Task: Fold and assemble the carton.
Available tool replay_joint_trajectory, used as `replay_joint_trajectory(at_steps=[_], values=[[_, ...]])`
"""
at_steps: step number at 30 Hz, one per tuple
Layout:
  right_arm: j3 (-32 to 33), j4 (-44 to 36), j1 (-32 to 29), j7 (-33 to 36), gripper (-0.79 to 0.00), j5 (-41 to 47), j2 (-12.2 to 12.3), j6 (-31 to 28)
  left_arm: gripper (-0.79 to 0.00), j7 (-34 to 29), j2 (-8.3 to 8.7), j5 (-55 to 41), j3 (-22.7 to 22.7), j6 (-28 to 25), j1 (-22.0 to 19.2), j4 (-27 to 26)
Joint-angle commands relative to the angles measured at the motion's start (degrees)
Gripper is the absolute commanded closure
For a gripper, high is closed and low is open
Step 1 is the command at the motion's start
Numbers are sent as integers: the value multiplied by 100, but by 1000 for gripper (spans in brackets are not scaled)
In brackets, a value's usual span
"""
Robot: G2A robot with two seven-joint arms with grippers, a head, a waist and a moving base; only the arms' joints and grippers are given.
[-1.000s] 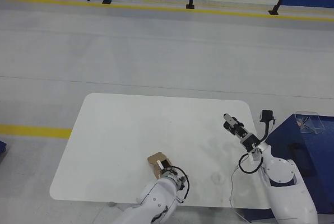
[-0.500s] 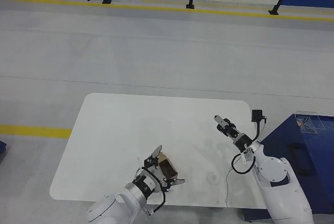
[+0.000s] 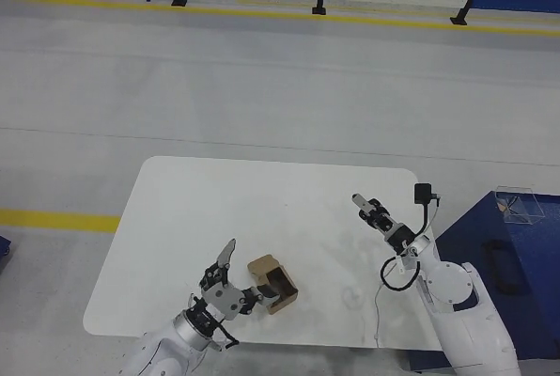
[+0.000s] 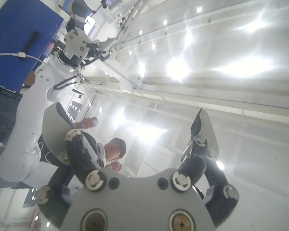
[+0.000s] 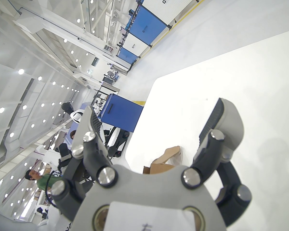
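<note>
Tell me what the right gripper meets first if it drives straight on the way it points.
Probably nothing: the right gripper aims over bare table, and the carton lies off its line. If it tilts down, it meets the table first.

The gripper has its jaws spread wide, with nothing held between them. In the gap between the jaws, close to their base and farther off, the brown carton lies on the white table, one flap raised. A blue cabinet stands off the table, just beside one jaw.
</note>
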Motion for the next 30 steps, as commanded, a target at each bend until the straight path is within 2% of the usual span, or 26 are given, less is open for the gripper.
replay_joint_trajectory(at_steps=[1,3,5,8,12,13,15,18,21,23,30], values=[[0,0,0,0,-785,0,0,0,-785,70,0,0,0,-6,0,1],[-15,-10,-4,10,-785,-133,5,3,-785,70,0,0,0,-6,0,1],[-147,-95,-24,-91,-785,-816,13,66,-785,70,0,0,0,-6,0,1],[-422,-327,-114,-285,-785,-1902,17,80,-785,818,76,1865,67,254,-40,-358],[-786,-379,-199,-225,-785,-2984,23,38,-785,1715,200,4311,357,1712,97,-1057],[-872,-348,-197,-155,-785,-3156,22,31,-785,1737,222,4655,486,2167,133,-1159],[-1022,-271,-173,-52,-785,-3375,15,-12,-785,1599,267,5113,653,3415,52,-1146],[-1257,-134,-151,123,-785,-3576,-1,-93,-785,1685,276,5692,987,4374,-251,-1030],[-1477,-4,-105,194,-785,-3829,-24,-95,-785,1803,235,6007,1360,4725,-577,-707],[-1628,70,-64,203,-785,-3970,-45,-95,-785,1851,200,6144,1605,4725,-747,-481],[-1958,242,110,162,-785,-4254,-107,-83,-785,2350,18,6101,1908,4725,-1054,6]])
